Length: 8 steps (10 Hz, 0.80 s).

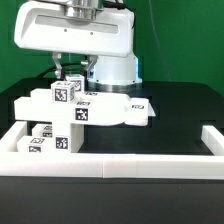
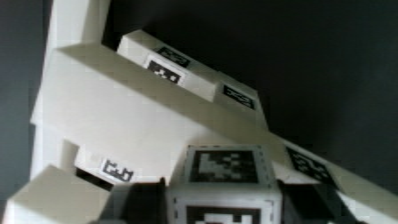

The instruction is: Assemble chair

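A black tabletop [image 1: 170,135] is being shown in the exterior view, bounded at the front by a long low white border rail [image 1: 130,166]. The chair [image 1: 85,110], a partly joined cluster of blocky white pieces bearing black-and-white marker tags, is lying on the tabletop toward the exterior view's left, just behind the rail. A flat white piece with a tag [image 1: 137,108] is projecting from the cluster toward the exterior view's right. The large white hand [image 1: 68,72] is being held directly above the cluster, its dark fingers [image 1: 62,66] reaching down to the uppermost tagged block [image 1: 72,84]; they are clamped on it. In the wrist view, the chair [image 2: 151,115] is being seen close up, filling most of the frame, with tagged blocks along its edge.
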### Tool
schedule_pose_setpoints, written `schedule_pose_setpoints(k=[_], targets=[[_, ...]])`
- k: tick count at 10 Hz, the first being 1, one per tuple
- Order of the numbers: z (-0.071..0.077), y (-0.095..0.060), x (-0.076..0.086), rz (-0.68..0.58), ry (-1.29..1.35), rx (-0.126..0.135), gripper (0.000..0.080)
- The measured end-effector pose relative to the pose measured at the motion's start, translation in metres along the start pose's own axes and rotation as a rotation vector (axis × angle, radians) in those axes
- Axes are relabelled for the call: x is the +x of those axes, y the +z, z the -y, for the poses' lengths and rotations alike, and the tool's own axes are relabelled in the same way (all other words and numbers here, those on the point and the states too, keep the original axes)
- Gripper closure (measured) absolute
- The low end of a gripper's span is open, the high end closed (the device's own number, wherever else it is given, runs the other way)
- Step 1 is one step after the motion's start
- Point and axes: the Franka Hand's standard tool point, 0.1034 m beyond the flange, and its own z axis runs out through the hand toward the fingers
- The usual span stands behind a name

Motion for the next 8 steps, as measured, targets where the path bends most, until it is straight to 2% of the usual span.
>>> schedule_pose_setpoints(k=[5, 8], targets=[[0.0009, -0.0001, 0.0003, 0.000, 0.396, 0.001, 0.0509], [0.0033, -0.0009, 0.0015, 0.011, 0.680, 0.014, 0.0509]])
